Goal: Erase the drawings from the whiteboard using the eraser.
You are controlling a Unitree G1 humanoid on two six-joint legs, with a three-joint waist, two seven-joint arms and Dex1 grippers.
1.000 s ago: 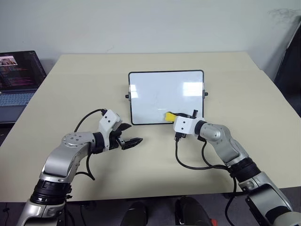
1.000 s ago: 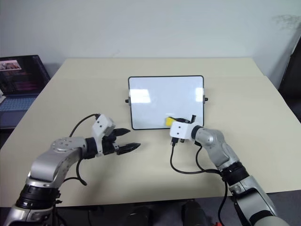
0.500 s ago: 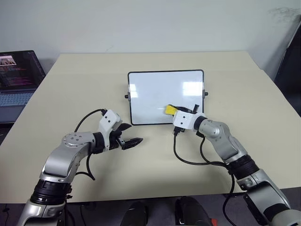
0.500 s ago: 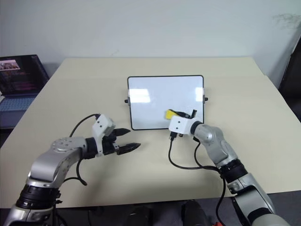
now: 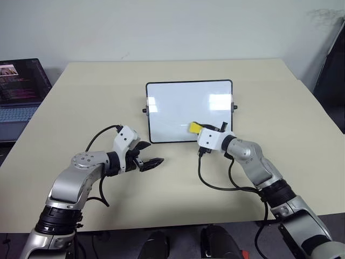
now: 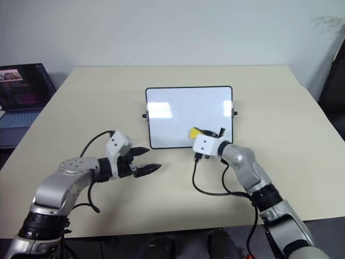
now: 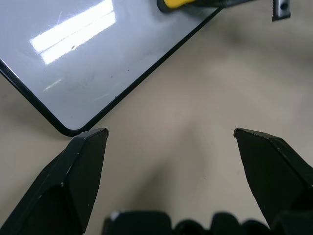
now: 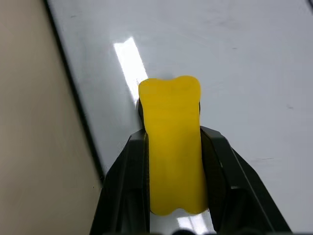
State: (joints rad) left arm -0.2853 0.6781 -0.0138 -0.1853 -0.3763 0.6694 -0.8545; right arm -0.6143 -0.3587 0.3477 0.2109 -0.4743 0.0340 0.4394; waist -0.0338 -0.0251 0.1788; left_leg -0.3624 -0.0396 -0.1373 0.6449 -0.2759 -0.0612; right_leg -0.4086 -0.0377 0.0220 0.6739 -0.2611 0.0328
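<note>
Right gripper (image 8: pixel 173 161) clenched the eraser (image 8: pixel 172 142) over the whiteboard (image 5: pixel 178 108); its black underside stayed hidden, drawings indistinct.

We seem to be in an office or lab: a plain beige table (image 5: pixel 178 178) against a bare white wall (image 5: pixel 172 27), and at ten o'clock an open laptop (image 5: pixel 21 86) showing lines of code

Whiteboard (image 5: pixel 183 108) surface seen as glossy, smooth, light streaks reflected, thin black frame looking plastic, eraser (image 8: pixel 172 142) seen as matt yellow, foam-like, smooth, table (image 5: pixel 269 108) finished in matt smooth beige, black fingers (image 7: pixel 78 171) looking matt hard plastic
</note>
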